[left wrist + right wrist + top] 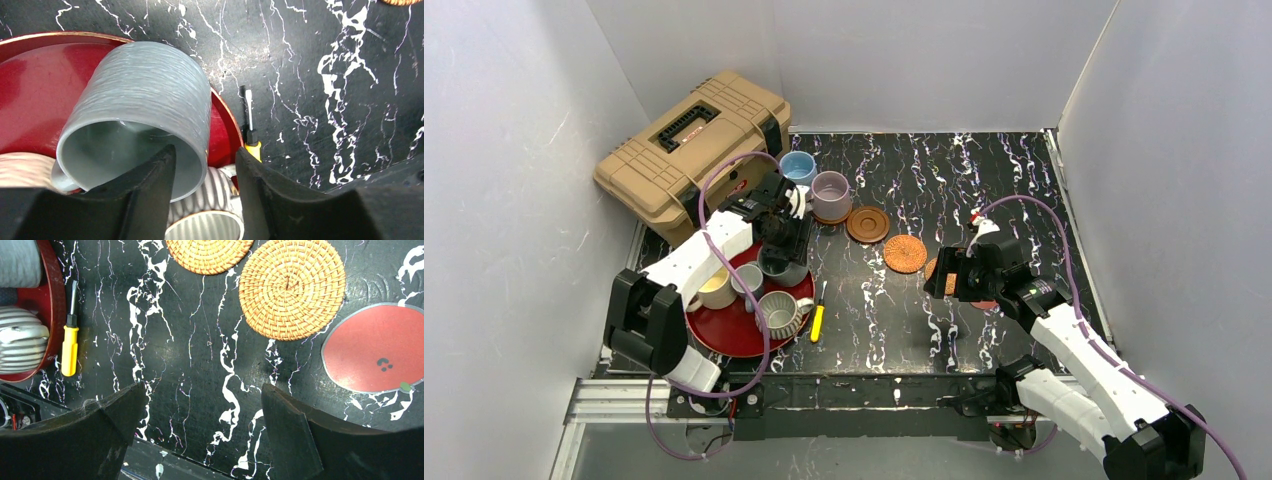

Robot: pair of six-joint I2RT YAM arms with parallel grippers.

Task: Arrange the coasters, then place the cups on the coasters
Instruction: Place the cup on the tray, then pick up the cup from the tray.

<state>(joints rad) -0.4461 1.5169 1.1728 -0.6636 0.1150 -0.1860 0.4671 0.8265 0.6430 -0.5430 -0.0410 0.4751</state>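
My left gripper is open over the red tray. One finger is inside the grey-green cup and the other outside, with a gap to its wall. The ribbed cup stands just below it. The cream-yellow cup and the small pale grey cup also stand on the tray. The light blue cup and mauve cup stand at the back. A dark brown coaster lies beside them. My right gripper is open and empty near two woven coasters and the red coaster.
A yellow-handled screwdriver lies on the table just right of the tray. A tan toolbox sits at the back left. White walls close in the table on three sides.
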